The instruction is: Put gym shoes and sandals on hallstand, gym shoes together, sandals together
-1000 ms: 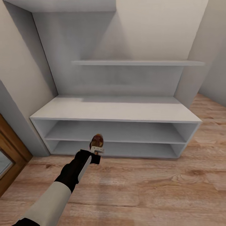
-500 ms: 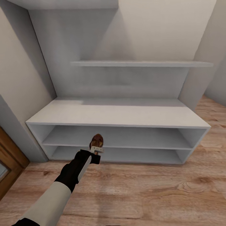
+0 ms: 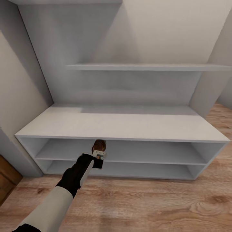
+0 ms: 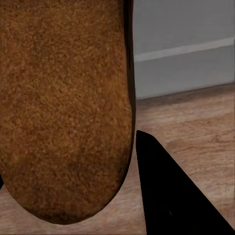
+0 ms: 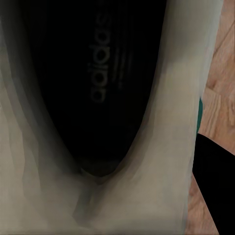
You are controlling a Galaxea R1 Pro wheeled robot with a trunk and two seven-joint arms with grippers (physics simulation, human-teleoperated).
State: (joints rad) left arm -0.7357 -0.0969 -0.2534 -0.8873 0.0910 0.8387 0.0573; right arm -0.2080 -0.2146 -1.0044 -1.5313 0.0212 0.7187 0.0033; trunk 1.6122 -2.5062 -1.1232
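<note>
My left gripper (image 3: 99, 152) is shut on a dark-brown sandal (image 3: 99, 145), held in the air in front of the hallstand (image 3: 122, 125), level with its upper open shelf. The left wrist view shows the sandal's brown sole (image 4: 63, 107) close up, with one black finger (image 4: 171, 196) beside it and the corridor floor (image 4: 196, 122) beyond. In the right wrist view, a white gym shoe (image 5: 171, 122) with a dark printed insole sits right against the camera. One black finger (image 5: 215, 191) of my right gripper lies along its side.
The hallstand's bench top and both open shelves (image 3: 122, 151) carry nothing. A floating shelf (image 3: 145, 67) runs across the back panel. A wall (image 3: 19, 96) stands on the left, with a wooden door frame (image 3: 8, 180) low beside it. Open wood floor (image 3: 145, 206) lies in front.
The head camera has moved closer to the hallstand, which now looks larger and wider. My left arm and the sandal keep the same place in the view.
</note>
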